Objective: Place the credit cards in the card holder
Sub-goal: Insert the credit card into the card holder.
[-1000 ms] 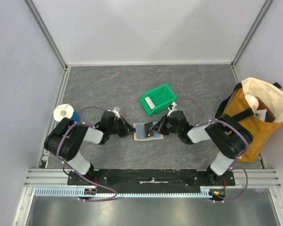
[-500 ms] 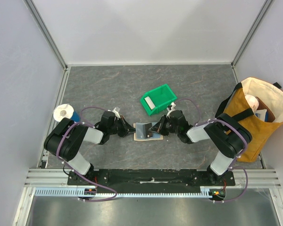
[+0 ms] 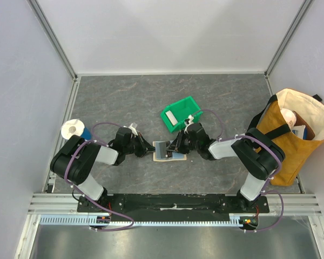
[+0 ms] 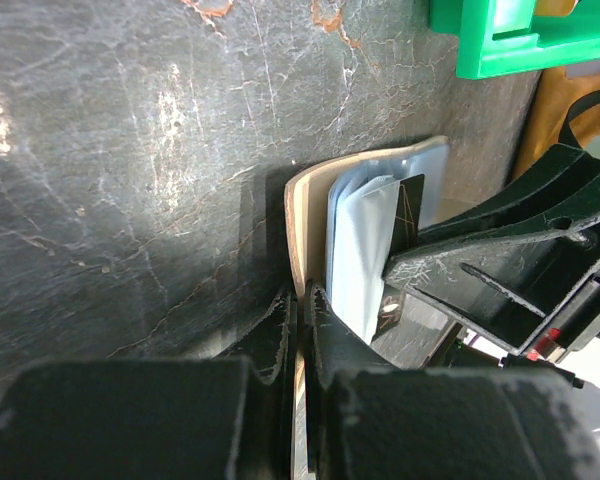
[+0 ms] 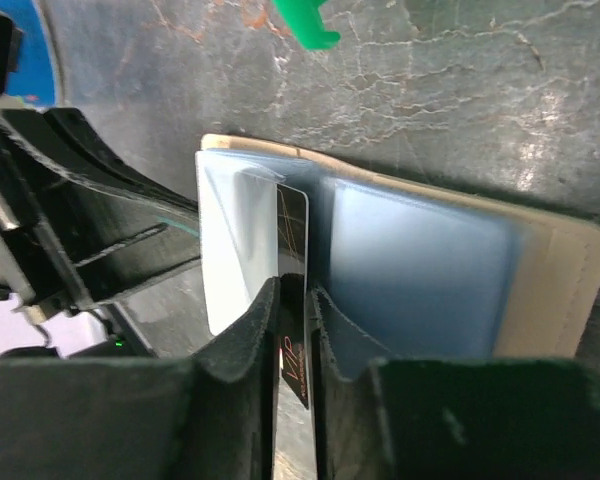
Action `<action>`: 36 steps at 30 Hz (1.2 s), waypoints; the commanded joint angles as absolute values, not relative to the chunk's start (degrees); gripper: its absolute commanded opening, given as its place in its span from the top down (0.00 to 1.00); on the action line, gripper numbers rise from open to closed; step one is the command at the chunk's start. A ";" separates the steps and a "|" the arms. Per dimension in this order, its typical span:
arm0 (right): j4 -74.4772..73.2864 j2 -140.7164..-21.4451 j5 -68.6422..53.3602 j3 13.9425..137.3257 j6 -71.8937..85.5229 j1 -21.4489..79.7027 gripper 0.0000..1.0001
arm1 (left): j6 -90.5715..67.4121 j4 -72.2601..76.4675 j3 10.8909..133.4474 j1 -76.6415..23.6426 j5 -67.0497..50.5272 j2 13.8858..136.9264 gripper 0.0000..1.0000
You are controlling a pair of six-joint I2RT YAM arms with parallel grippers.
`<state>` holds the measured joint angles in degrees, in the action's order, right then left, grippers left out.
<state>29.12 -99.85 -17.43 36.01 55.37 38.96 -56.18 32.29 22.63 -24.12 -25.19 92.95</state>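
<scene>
The tan card holder (image 3: 164, 151) lies open on the table between both grippers. My left gripper (image 4: 302, 296) is shut on its tan edge (image 4: 302, 215). A dark credit card (image 5: 292, 225) lies nearly flat, its far end tucked between the holder's clear sleeves. My right gripper (image 5: 293, 287) straddles this card with its jaws slightly apart, a thin gap showing beside the card. A whitish card or sleeve (image 5: 235, 250) sits left of it and a light blue one (image 5: 420, 260) right. The holder's tan rim (image 5: 565, 275) shows at the far right.
A green plastic bin (image 3: 181, 113) with a whitish card inside stands just behind the holder. An orange and cream tote bag (image 3: 294, 135) sits at the right edge. A white roll on a blue cup (image 3: 74, 129) is at the left.
My right gripper has pushed left toward the holder with the dark card, and its jaws have loosened slightly. The left gripper has kept its grip and place.
</scene>
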 commanded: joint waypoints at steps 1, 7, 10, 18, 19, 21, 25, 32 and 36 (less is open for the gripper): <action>15.05 -98.45 -14.51 39.02 48.44 41.04 0.71 | -54.67 23.12 21.80 -24.52 -21.27 94.31 0.98; 8.53 -93.78 -8.18 40.25 44.92 41.04 0.50 | -54.40 22.76 22.15 -24.43 -21.27 94.04 0.98; 9.75 -94.30 -9.75 40.52 44.82 41.04 0.49 | -54.32 22.68 22.32 -24.52 -21.44 94.31 0.98; 15.64 -98.79 -17.22 42.36 45.53 41.04 0.49 | -54.23 22.85 22.67 -24.35 -21.71 94.75 0.98; 16.08 -99.05 -17.49 42.62 45.53 41.04 0.49 | -54.14 22.76 22.68 -24.43 -21.71 94.66 0.98; 17.04 -99.32 -18.28 42.98 45.44 41.04 0.50 | -54.23 22.85 22.68 -24.35 -21.80 94.66 0.98; 18.72 -99.23 -19.25 43.42 45.79 41.04 0.60 | -54.14 22.85 22.76 -24.52 -21.62 94.75 0.98; 22.85 -99.93 -21.62 43.42 46.58 41.13 0.67 | -54.14 22.85 23.12 -24.52 -21.88 95.27 0.98; 24.09 -99.93 -22.59 43.50 46.32 41.13 0.66 | -54.14 22.76 23.20 -24.52 -21.88 95.19 0.98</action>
